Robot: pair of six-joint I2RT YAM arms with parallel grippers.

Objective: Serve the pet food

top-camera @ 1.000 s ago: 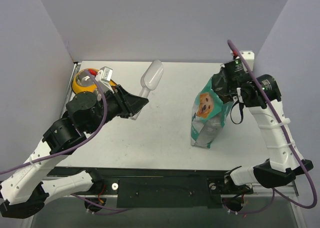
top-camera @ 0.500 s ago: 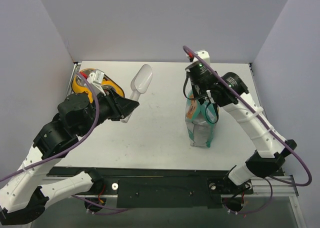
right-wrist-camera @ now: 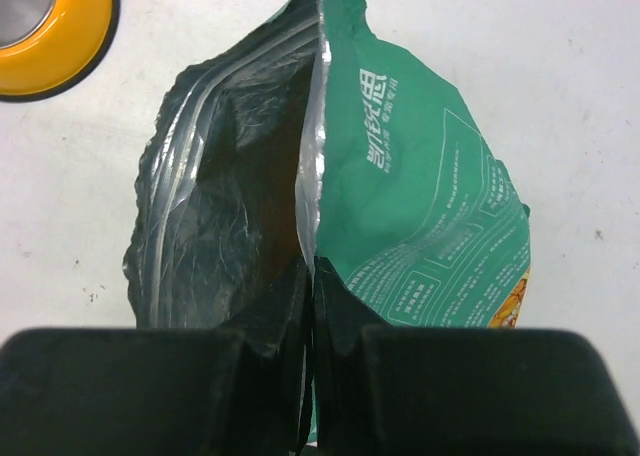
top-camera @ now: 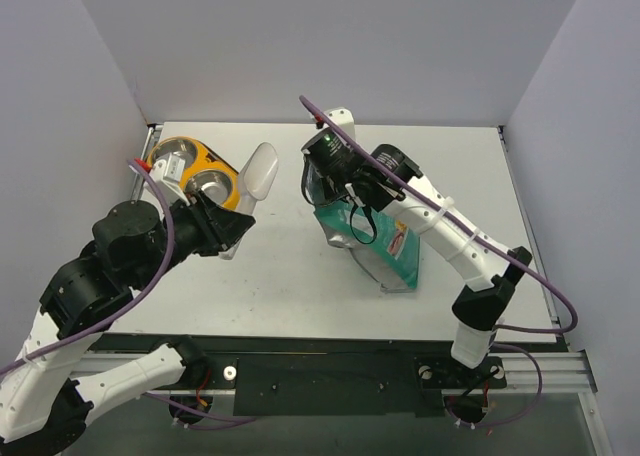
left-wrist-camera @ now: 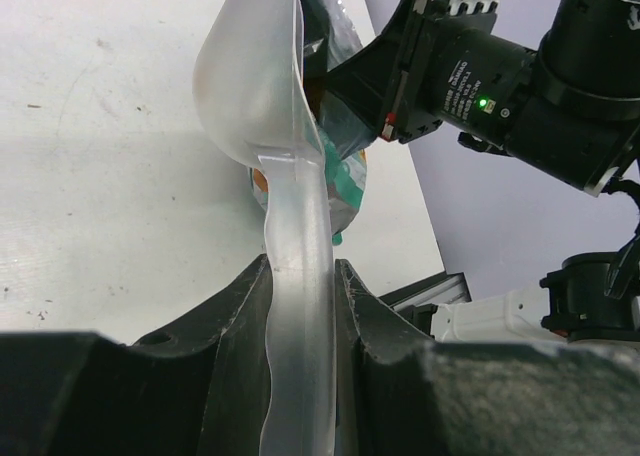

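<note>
Now: left gripper (left-wrist-camera: 300,276) clamped on scoop (left-wrist-camera: 255,76) handle. Right gripper (right-wrist-camera: 308,286) pinched together on bag (right-wrist-camera: 420,206) rim, bag tipped toward scoop. No food seen, likely deep inside bag. Tip: hold mouth wide, slide scoop in low, dig slowly.

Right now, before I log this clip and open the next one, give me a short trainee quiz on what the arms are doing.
1. True or false: the left pincer grips the clear scoop by its handle.
2. Pick one. The right pincer is shut on: A) the top edge of the pouch; B) the scoop; C) nothing.
3. Fill the gap: seen from above, the yellow feeder stands to the ____ of the pouch in the picture.

Key: 1 true; 2 A; 3 left.
</note>
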